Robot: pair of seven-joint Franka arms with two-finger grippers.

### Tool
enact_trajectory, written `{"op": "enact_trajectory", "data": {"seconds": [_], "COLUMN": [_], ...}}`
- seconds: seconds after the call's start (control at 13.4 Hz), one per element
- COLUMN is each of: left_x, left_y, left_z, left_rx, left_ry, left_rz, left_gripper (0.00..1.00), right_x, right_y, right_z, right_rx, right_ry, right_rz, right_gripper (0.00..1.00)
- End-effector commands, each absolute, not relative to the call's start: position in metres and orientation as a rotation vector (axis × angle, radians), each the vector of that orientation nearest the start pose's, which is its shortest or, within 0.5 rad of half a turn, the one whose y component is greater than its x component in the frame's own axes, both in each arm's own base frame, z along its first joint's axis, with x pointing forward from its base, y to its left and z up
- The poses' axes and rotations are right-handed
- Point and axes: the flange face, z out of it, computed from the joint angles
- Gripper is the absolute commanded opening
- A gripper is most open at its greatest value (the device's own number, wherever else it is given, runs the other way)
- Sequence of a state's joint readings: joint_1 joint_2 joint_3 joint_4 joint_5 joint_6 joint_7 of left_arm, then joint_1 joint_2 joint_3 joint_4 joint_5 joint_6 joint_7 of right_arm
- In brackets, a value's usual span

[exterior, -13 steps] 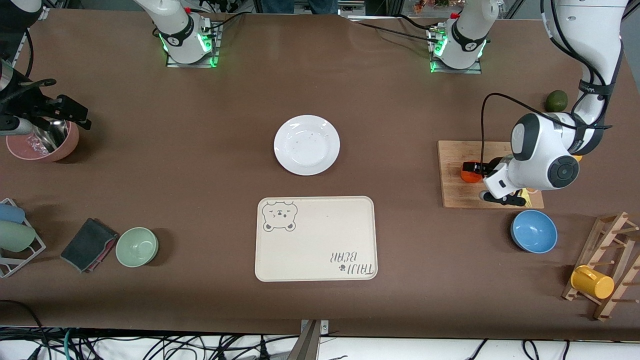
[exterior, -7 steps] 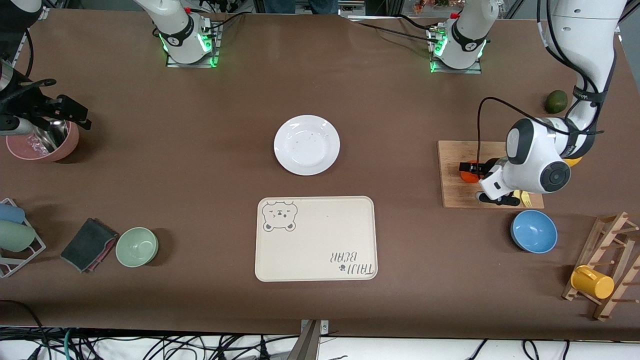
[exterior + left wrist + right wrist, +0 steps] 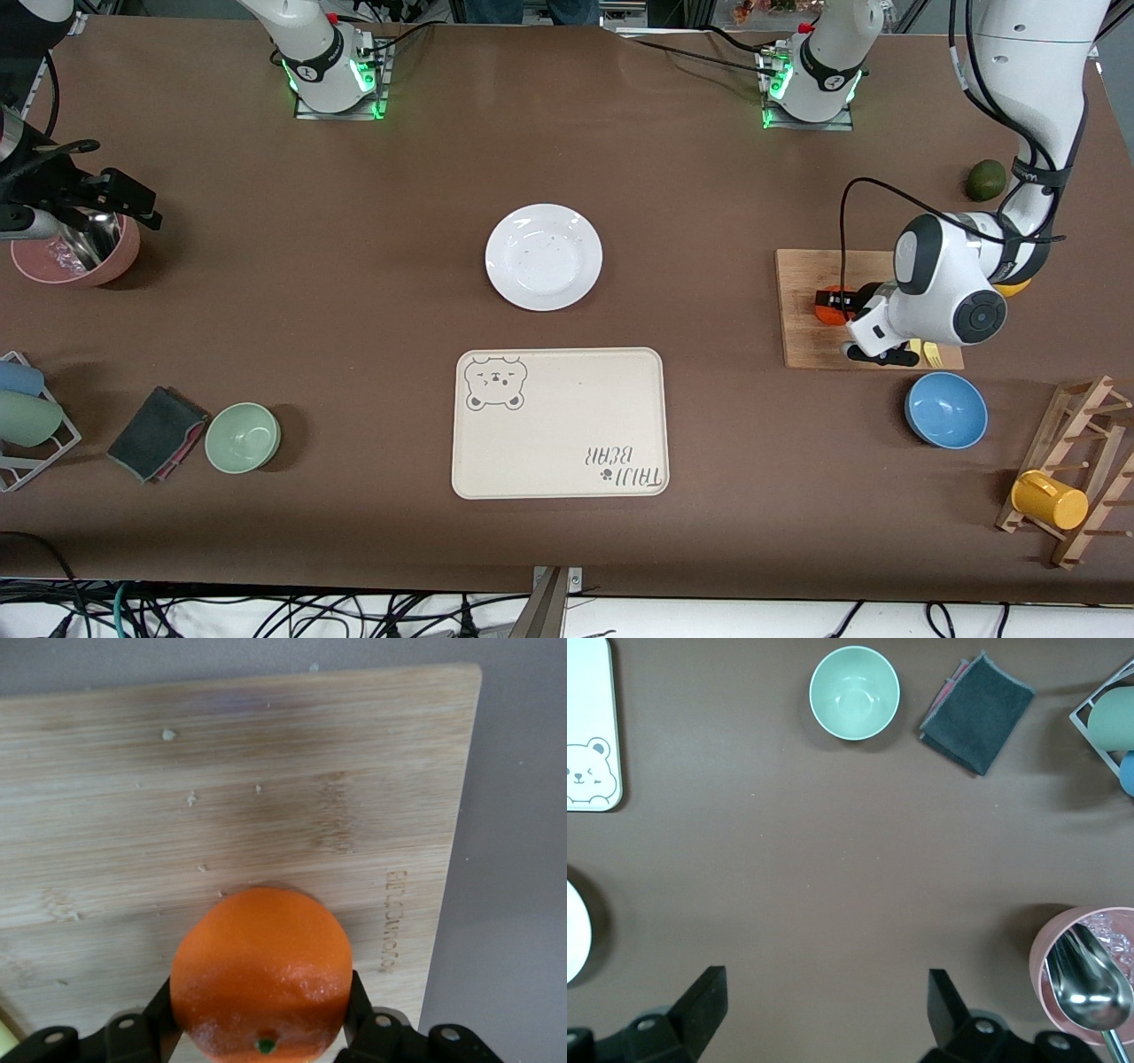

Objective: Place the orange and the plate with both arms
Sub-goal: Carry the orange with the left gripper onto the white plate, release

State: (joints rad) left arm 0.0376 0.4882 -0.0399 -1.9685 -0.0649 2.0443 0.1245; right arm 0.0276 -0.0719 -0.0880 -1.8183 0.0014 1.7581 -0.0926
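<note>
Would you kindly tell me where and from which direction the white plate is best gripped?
Grip the plate by its thin raised rim, coming in low from the right arm's end of the table, one finger over the lip and one under. It lies flat and is too wide to span. The right gripper is open and waits above the pink bowl.

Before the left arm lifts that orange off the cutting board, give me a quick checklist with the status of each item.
1. Orange sits between the left gripper fingers: ok.
2. Fingers touch both sides of the orange: ok.
3. Orange is off the cutting board: not ok, it looks to be resting on it.
4. Plate is bare: ok.
5. Tray lies nearer the front camera than the plate, nothing on it: ok.
6. Right gripper waits open over the table by the pink bowl: ok.
</note>
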Motion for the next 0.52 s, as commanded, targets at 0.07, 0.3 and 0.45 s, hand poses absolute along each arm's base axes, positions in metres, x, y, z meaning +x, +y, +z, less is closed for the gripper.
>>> {"op": "enact_trajectory", "data": {"seconds": [0.07, 0.3, 0.45], "left_x": [0.576, 0.574, 0.563], "left_y": [-0.019, -0.071, -0.128], "left_z": [0.214, 0.24, 0.257], "left_rx": [-3.19, -3.197, -3.183], "left_ry": [0.126, 0.106, 0.003], "left_rz": [0.61, 0.595, 0.615], "left_gripper": [0.21, 0.21, 0.21], "right_x": [0.541, 0.541, 0.541], "right_y": [-0.035, -0.035, -0.035], "right_z": [0.566, 0.566, 0.566], "right_rx": [-3.135, -3.135, -3.135], "right_ry": [-0.058, -0.058, -0.058], "right_rz": [-0.02, -0.02, -0.02], "right_gripper": [1.0, 1.0, 1.0]}}
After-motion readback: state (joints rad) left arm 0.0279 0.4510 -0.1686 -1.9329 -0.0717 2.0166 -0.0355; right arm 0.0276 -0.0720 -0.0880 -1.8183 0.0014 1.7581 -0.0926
